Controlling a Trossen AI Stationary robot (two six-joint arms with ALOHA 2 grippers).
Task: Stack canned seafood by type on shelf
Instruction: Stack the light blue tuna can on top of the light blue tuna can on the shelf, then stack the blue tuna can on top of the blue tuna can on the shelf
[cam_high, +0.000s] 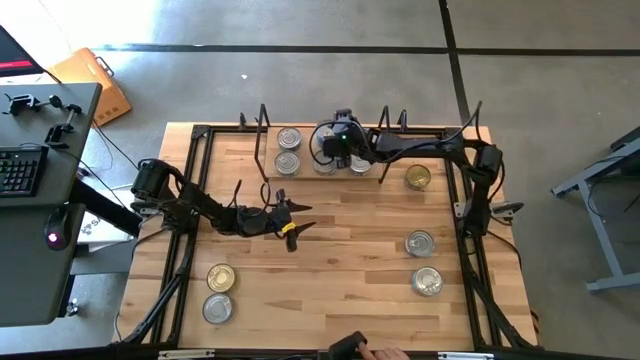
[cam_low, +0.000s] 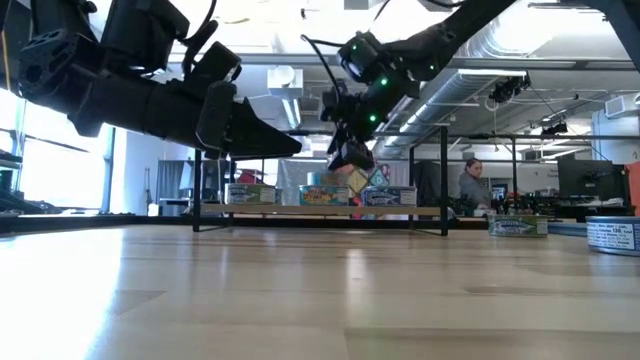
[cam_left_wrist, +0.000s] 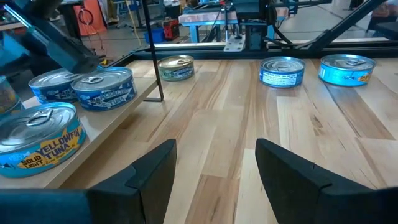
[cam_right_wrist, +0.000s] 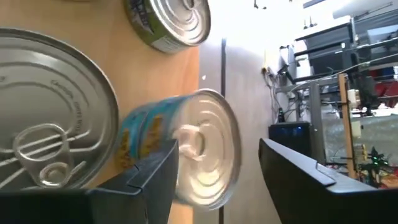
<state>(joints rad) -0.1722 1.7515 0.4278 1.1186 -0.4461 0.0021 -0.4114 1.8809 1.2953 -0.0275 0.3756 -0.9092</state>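
A robotics lab or workshop: a butcher-block table (cam_high: 330, 270) stands on a bare concrete floor (cam_high: 300, 25), with a keyboard desk (cam_high: 40, 200) beside the table and exposed ceiling ducts (cam_low: 520, 45) above it.

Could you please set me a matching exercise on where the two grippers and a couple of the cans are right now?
Things:
1. left gripper
2. right gripper
3. Yellowfin Tuna can
4. bright blue can

Places:
A. standing on the shelf board
B. open, above bare wood mid-table
C. standing on the table, off the shelf
D. open, over the shelf, at a can on it

Pairs: 1-B, 2-D, 3-A, 4-C
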